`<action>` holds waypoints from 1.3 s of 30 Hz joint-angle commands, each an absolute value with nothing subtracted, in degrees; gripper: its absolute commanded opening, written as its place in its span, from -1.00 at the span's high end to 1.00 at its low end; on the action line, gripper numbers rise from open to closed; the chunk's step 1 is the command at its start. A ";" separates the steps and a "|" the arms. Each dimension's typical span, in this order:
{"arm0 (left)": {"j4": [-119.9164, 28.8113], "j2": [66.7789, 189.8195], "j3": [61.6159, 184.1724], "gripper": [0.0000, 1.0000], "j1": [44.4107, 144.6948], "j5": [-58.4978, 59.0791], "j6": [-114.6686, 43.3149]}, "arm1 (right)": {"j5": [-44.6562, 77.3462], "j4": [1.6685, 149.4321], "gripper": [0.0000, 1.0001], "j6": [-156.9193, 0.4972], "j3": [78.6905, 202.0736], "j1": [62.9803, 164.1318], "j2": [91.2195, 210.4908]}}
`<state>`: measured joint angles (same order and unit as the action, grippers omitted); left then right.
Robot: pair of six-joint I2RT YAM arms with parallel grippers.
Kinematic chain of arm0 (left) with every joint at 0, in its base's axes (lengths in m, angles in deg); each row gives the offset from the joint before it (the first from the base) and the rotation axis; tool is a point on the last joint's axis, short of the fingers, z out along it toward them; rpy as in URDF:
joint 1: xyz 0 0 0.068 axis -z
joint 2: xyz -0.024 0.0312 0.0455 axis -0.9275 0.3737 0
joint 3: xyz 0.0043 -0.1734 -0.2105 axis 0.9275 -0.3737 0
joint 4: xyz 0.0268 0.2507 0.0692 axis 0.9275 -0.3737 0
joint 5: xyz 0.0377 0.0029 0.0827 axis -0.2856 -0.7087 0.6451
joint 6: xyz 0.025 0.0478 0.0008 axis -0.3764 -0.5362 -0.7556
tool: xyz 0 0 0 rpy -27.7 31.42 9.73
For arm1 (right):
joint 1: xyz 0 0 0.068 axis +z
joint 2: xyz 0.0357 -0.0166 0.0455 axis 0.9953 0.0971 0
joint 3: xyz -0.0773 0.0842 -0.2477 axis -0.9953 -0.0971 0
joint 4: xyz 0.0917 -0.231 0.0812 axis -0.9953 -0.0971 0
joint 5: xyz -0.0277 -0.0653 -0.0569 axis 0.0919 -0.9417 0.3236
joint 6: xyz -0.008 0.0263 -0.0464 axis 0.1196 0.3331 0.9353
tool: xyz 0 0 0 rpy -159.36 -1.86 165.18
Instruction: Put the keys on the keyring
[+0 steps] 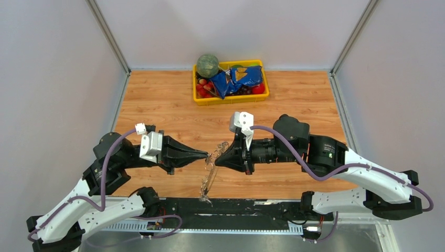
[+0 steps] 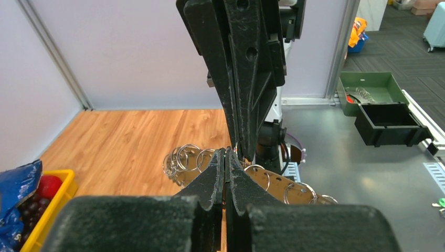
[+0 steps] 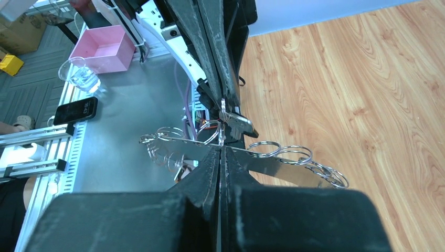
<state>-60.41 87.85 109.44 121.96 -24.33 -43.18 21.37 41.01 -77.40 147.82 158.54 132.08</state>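
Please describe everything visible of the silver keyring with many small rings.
The silver metal keyring is a flat strip fringed with many small split rings. It is held above the wooden table, slanted, near the front edge. The right gripper pinches its middle with shut fingers; the left gripper meets it there, also shut.

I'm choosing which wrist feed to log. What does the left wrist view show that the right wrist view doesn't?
Left wrist only: yellow plastic tray with a blue crinkled bag, green plastic bin. Right wrist only: pink box, clear cup, black phone. Both: the shut left tool and right tool meeting at the silver metal keyring fringed with small rings.
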 commanded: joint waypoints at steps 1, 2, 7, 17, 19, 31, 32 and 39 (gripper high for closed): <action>-61.49 87.93 111.54 0.99 122.17 -26.23 -44.77 | 24.21 46.09 1.00 -78.29 151.33 158.32 132.33; -61.61 87.95 111.59 0.99 122.12 -26.47 -44.87 | 24.65 46.09 1.00 -78.30 151.41 158.31 132.49; -62.12 87.94 111.59 0.99 122.11 -27.91 -45.19 | 25.41 46.06 1.00 -78.01 151.51 158.26 133.16; -61.22 86.86 111.23 0.99 122.12 -30.30 -45.25 | 26.21 46.21 1.00 -78.34 152.19 158.26 134.20; -61.30 86.75 111.25 0.99 122.16 -31.11 -45.24 | 25.92 46.40 1.00 -78.51 152.27 158.27 134.22; -61.52 86.99 111.74 0.99 122.18 -34.60 -45.21 | 25.43 46.96 1.00 -78.70 151.77 158.27 133.19; -61.54 87.06 111.75 0.99 122.15 -34.73 -45.22 | 25.41 47.02 1.00 -78.71 151.73 158.28 133.07; -61.16 86.56 111.53 0.99 122.16 -35.19 -44.82 | 25.14 47.12 1.00 -78.69 151.46 158.28 132.07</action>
<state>-62.16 87.07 109.51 121.96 -31.96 -44.62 26.22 41.71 -77.96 149.02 158.49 134.04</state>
